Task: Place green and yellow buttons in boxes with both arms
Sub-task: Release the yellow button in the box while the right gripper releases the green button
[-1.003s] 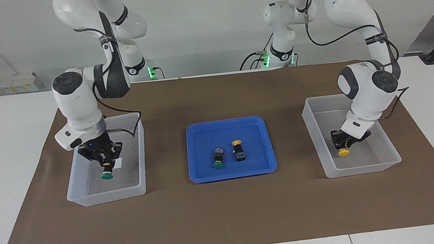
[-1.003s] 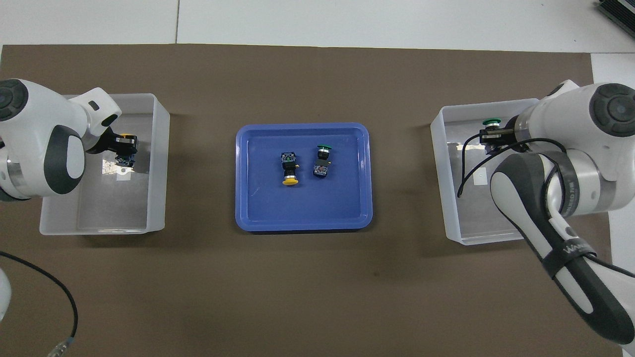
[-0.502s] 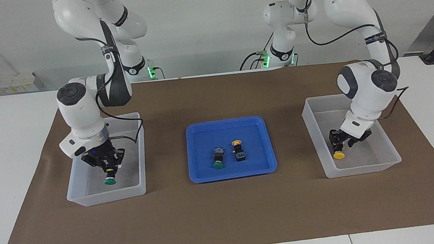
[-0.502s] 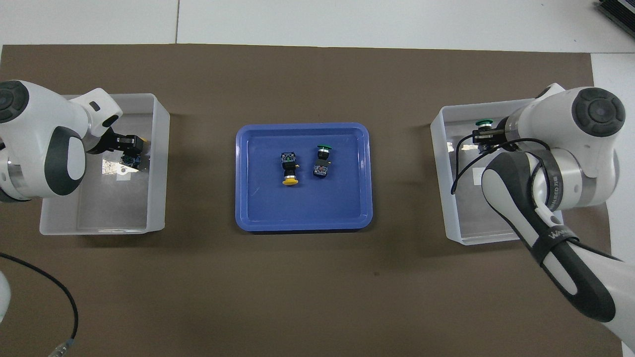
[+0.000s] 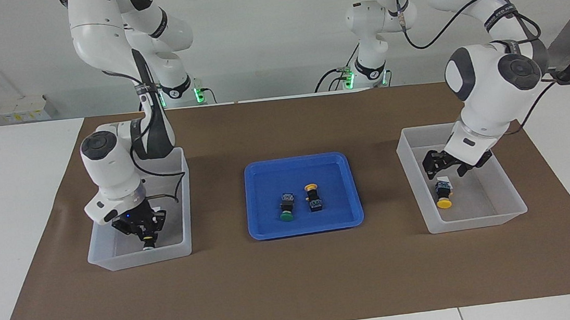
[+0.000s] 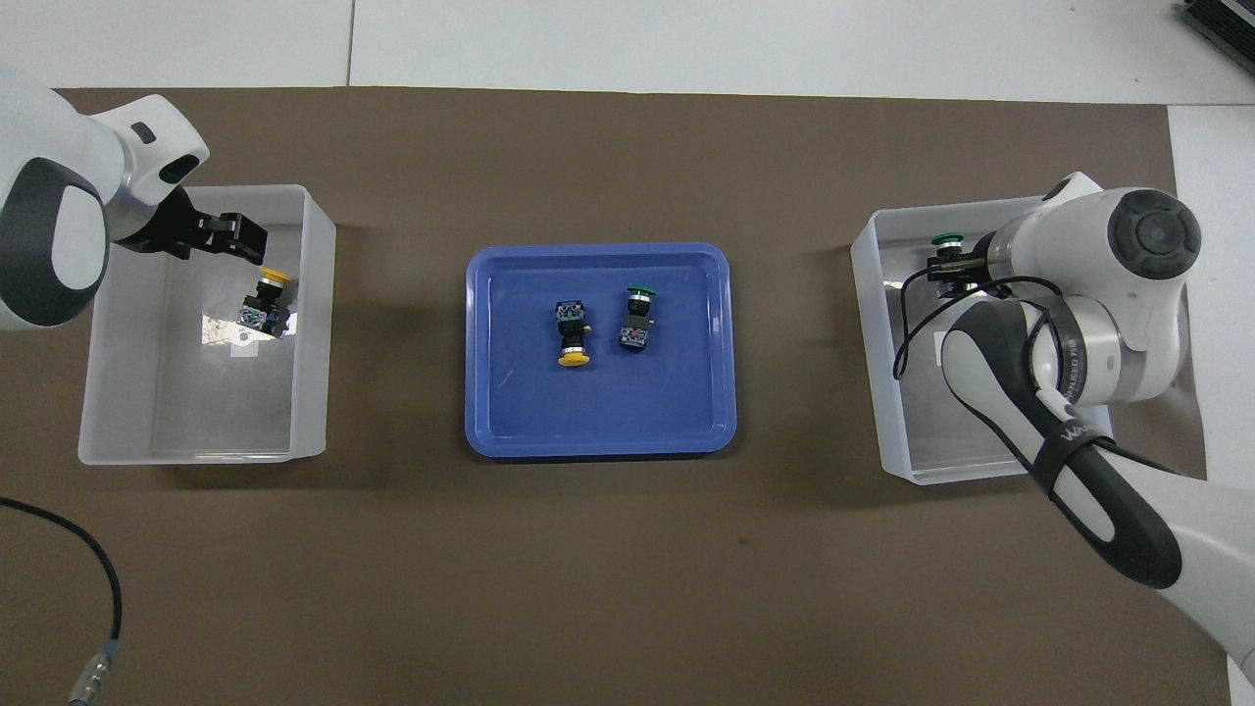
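My left gripper (image 5: 443, 168) (image 6: 238, 236) hangs open above the box (image 5: 479, 223) (image 6: 316, 392) at the left arm's end. A yellow button (image 5: 443, 195) (image 6: 265, 302) lies free on that box's floor, just below the fingers. My right gripper (image 5: 145, 231) (image 6: 956, 271) is low inside the other box (image 5: 140, 257) (image 6: 869, 343), shut on a green button (image 6: 946, 241) that lies sideways close to the floor. One more green button (image 5: 286, 208) (image 6: 637, 314) and one more yellow button (image 5: 313, 196) (image 6: 572, 339) lie side by side in the blue tray.
The shallow blue tray (image 5: 306, 229) (image 6: 598, 447) sits mid-table between the two boxes, on a brown mat (image 5: 297, 284). A black cable (image 6: 88, 588) trails over the mat at the left arm's end, near the robots.
The left gripper opened, dropped the yellow button into its box and rose away from it. The right gripper sank deeper into its box with the green button.
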Motion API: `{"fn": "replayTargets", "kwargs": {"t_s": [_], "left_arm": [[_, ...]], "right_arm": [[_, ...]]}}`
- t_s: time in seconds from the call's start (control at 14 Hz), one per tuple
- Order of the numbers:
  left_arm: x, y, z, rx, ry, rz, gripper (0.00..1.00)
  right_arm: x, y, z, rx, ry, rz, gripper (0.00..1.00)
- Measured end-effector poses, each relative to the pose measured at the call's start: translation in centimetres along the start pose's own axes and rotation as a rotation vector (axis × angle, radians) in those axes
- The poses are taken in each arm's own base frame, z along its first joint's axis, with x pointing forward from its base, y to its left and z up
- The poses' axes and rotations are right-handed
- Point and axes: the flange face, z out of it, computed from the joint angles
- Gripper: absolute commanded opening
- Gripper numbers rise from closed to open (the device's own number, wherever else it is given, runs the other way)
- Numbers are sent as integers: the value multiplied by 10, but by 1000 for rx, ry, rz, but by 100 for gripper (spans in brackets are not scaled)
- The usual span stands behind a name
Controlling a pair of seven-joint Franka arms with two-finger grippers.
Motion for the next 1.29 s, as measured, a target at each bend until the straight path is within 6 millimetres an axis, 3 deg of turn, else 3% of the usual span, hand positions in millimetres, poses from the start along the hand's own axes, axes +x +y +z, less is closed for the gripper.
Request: {"fn": "replayTargets", "kwargs": {"t_s": [0.07,0.29,0.57,0.79,1.07,1.29], "left_arm": [[-2,6,-7,1,-13,2,83],[-6,5,-41,2,-34,1,85],[-11,1,-52,5,-60,-6,100],[-12,0,-59,5,-51,-7,100],[-16,5,-74,-1,-26,4,100],[-14,5,-78,-2,5,4,100]], "right_arm": [[0,0,0,0,0,0,52],[1,-1,-1,0,2,-1,86],[7,-3,-20,-1,35,-4,94],[9,-2,-42,-6,55,-4,98],[10,-5,-56,-7,71,-8,100],[10,-27,-76,42,64,12,100]]}}
